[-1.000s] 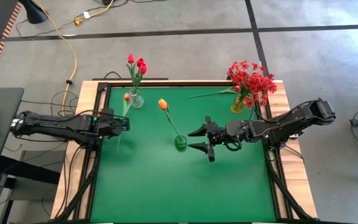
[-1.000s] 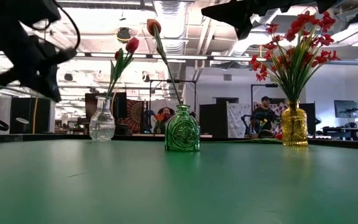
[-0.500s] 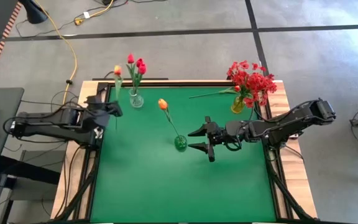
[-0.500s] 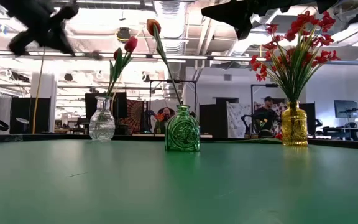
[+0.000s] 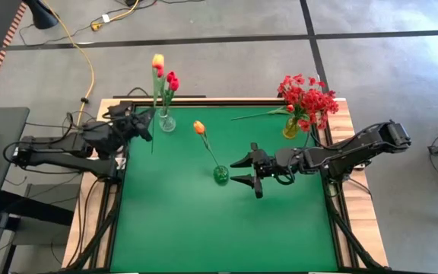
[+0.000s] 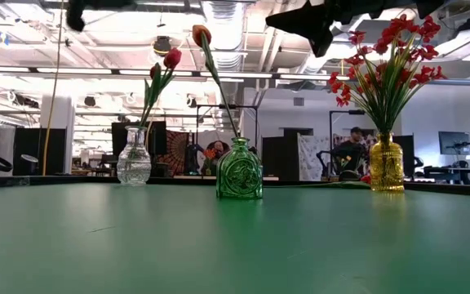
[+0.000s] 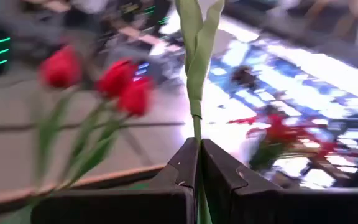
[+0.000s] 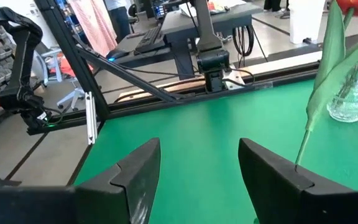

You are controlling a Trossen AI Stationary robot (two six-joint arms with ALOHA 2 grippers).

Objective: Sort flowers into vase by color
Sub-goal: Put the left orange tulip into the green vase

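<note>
My left gripper (image 5: 146,124) is shut on an orange-yellow tulip (image 5: 158,61) with a long green stem, raised beside the clear vase (image 5: 166,122), which holds red tulips (image 5: 172,80). A green vase (image 5: 220,173) mid-table holds one orange tulip (image 5: 198,127). A yellow vase (image 5: 290,128) at the far right holds sprays of red blossoms (image 5: 307,95). My right gripper (image 5: 248,172) hangs open just right of the green vase, touching nothing. One more stem (image 5: 258,115) lies flat on the table by the yellow vase. My left gripper pinches the tulip's stem (image 7: 196,144) between its two fingers, just below the leaves (image 7: 194,50). The fingers reach in level from the table's left and lie across the stem. The flower stands upright and lifted clear, its lower stem (image 6: 55,90) hanging free below.
The green mat (image 5: 204,228) has open room across its near half. Black frame rails (image 5: 120,190) run along both sides. Beyond the far edge the low view shows a room with a seated person (image 6: 348,151).
My left gripper has risen out of the low view's top and gone toward the far edge, tipping from pointing down to level. The tulip went with it: it is now upright beside the clear vase, its bloom above the red tulips.
</note>
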